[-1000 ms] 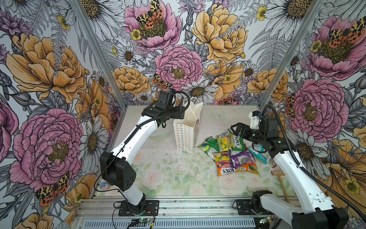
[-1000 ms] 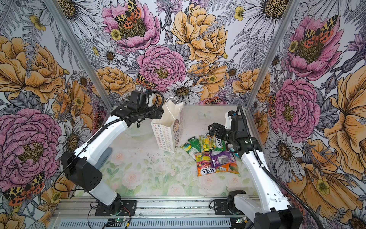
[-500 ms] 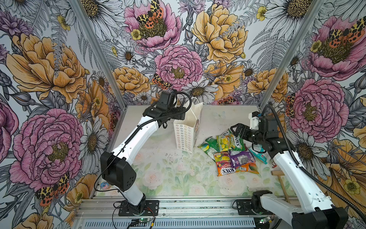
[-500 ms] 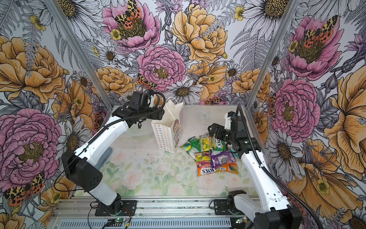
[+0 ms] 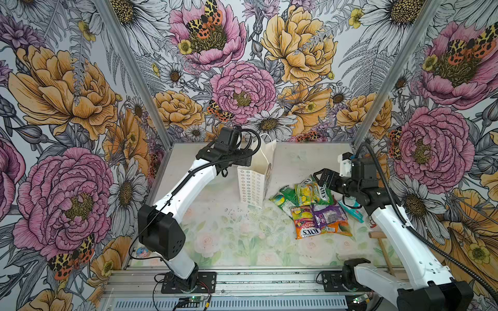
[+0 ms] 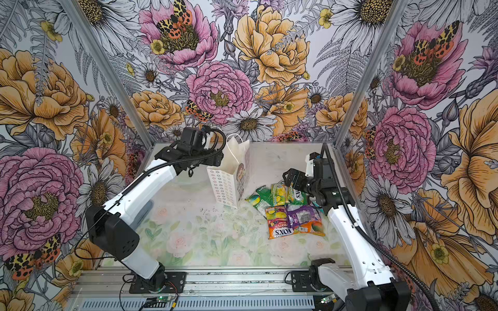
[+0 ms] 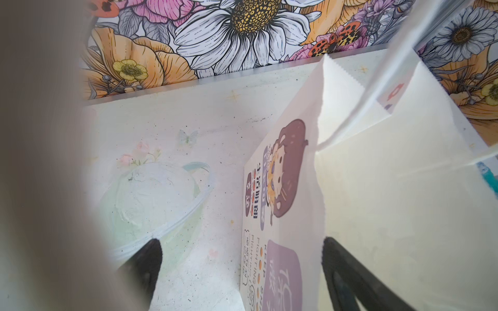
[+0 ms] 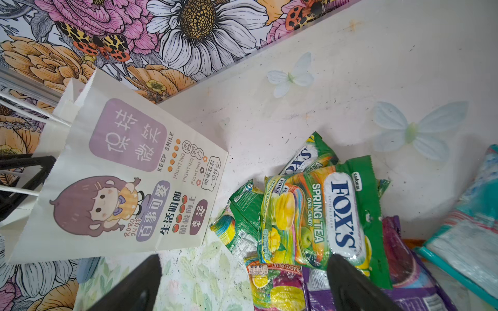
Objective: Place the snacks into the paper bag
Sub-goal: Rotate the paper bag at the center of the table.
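"FOX'S SPRING TEA" is read on the snacks (image 8: 318, 215), piled beside the upright "KEEP SMILE" paper bag (image 8: 129, 175). The right hand (image 8: 244, 255) is spread wide, empty, above them; the left hand (image 7: 241, 240) likewise, astride the bag's rim.

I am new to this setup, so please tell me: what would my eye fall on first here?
First, the loud flowered walls around the table. Then the white paper bag standing mid-table, with the bright snacks heaped beside it. The open left gripper is at the bag's rim; the open right gripper hovers near the heap.
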Motion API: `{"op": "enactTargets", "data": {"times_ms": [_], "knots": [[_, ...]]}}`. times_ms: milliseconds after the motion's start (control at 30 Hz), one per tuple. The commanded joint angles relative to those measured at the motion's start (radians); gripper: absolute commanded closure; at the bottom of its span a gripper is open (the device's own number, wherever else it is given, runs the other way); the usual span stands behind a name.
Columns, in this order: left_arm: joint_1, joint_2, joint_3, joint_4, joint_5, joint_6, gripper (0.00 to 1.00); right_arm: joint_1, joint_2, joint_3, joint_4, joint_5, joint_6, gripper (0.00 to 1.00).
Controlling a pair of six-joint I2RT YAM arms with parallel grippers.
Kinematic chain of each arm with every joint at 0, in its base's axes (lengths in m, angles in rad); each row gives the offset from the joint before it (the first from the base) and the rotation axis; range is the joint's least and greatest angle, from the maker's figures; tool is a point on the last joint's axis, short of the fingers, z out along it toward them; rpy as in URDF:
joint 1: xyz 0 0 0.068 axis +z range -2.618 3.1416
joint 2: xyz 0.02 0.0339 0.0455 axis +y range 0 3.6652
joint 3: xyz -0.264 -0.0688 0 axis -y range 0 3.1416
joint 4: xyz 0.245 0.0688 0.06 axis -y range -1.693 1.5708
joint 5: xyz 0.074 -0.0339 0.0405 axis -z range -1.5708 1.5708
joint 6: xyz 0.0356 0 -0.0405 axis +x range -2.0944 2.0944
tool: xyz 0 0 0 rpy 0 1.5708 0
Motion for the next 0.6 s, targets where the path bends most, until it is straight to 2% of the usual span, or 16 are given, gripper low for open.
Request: {"op": "enactTargets", "data": {"times_ms": [0, 133, 200, 467, 567], "knots": [[-0.005, 0.007, -0.018, 0.004, -0.031, -0.011, 0.13, 0.007, -0.006, -0.009, 0.019, 0.019, -0.017, 0.02], [-0.006, 0.0, -0.026, 0.004, -0.027, -0.037, 0.26, 0.008, -0.015, -0.018, 0.022, 0.021, -0.02, 0.02], [-0.005, -0.005, -0.031, 0.004, -0.021, -0.05, 0.29, 0.008, -0.019, -0.019, 0.022, 0.021, -0.021, 0.01], [-0.006, -0.017, -0.046, 0.004, -0.009, -0.081, 0.53, 0.008, -0.03, -0.023, 0.022, 0.017, -0.024, 0.01], [-0.005, -0.021, -0.048, 0.005, -0.007, -0.091, 0.64, 0.008, -0.03, -0.02, 0.022, 0.017, -0.023, 0.01]]}}
